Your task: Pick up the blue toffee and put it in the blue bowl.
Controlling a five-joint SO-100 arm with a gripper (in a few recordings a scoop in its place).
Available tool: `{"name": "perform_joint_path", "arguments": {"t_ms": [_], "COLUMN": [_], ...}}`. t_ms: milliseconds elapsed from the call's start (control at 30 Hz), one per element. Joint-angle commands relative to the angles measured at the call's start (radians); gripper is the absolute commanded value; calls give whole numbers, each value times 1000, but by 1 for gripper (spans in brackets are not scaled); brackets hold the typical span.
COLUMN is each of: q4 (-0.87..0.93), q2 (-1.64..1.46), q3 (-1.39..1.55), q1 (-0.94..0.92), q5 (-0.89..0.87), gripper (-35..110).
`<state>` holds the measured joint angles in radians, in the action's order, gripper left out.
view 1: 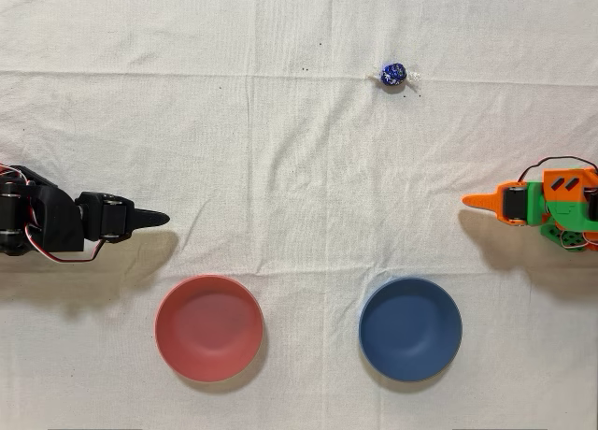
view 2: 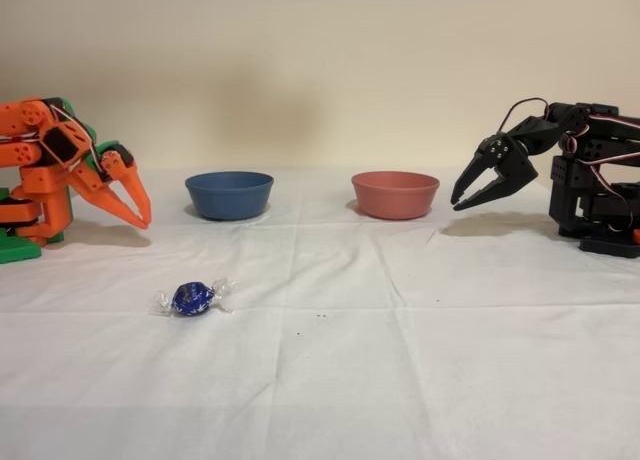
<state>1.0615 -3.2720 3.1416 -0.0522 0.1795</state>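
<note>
A creased white cloth (view 2: 400,360) covers the worktop before a plain beige wall (view 2: 320,60). The blue toffee (view 2: 192,298) lies on the cloth, well apart from the blue bowl (view 2: 229,195). The orange gripper (view 2: 140,218) hangs empty, jaws nearly together.

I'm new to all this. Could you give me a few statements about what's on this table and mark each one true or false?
1. The blue toffee lies on the cloth, outside both bowls. True.
2. The orange arm's gripper is holding the toffee. False: it is apart from it, jaws near closed on nothing.
3. The blue bowl has nothing in it. True.
4. The red bowl sits stacked inside the blue bowl. False: they stand side by side, apart.
5. In the fixed view, the blue bowl is nearer the orange arm than the red bowl is. True.
</note>
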Motion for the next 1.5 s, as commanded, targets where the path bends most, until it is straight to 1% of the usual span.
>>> {"name": "perform_joint_path", "arguments": {"t_ms": [0,167,300,467,600,700,900,967,1167,1367,1467], "q4": [8,3,3,9,21,29,74,92,123,124,117], "q2": [37,175,357,600,761,861,1012,1052,1147,1212,1249], "q3": [-35,-152,-328,-601,-790,-916,-1134,-1180,-1255,-1267,-1249], "q1": [-6,-83,-107,-158,-215,-245,-321,-353,-466,-592,-637], "q5": [81,221,233,112,-44,-127,-187,-140,-101,-195,-192], "gripper": [0,0,0,0,0,0,0,0,0,0,0]}}
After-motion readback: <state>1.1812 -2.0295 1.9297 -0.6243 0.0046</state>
